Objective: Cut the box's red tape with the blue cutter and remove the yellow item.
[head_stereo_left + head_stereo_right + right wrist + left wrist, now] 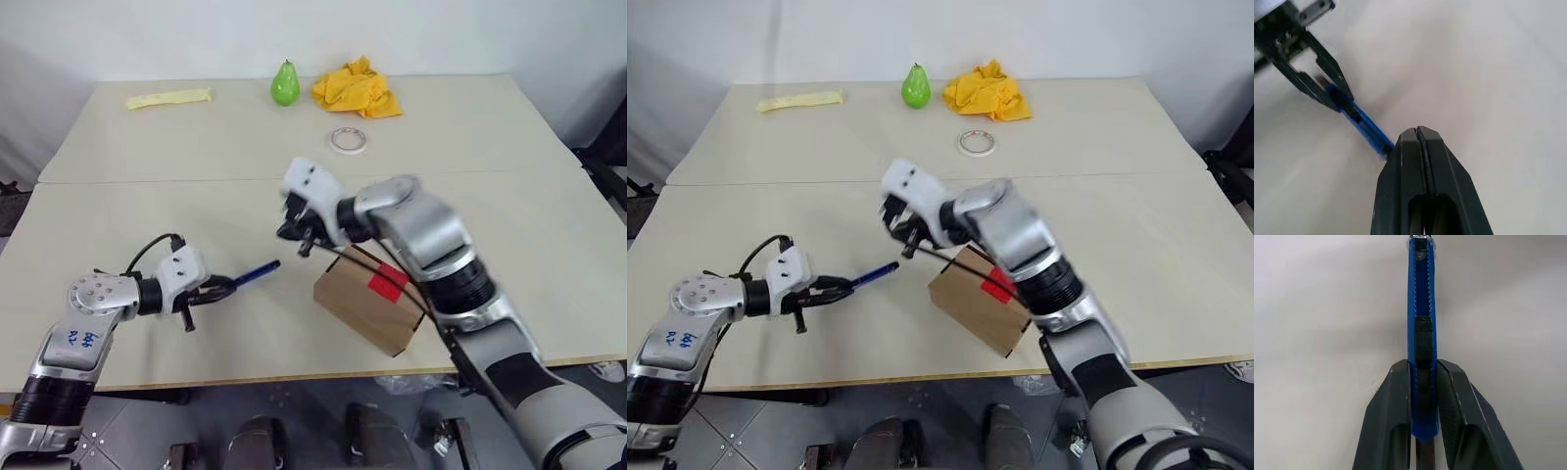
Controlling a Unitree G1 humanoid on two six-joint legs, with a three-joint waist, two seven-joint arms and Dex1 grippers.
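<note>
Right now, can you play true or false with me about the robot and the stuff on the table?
1. The left pincer is holding the blue cutter. True.
2. The right pincer is wide open. False: its fingers are pressed together with nothing between them.
3. The red tape is on the box. True.
4. The green pear sits on top of the box. False: it stands at the far side of the table, beside the yellow cloth.
5. The tape ring lies flat on the table, apart from the box. True.
</note>
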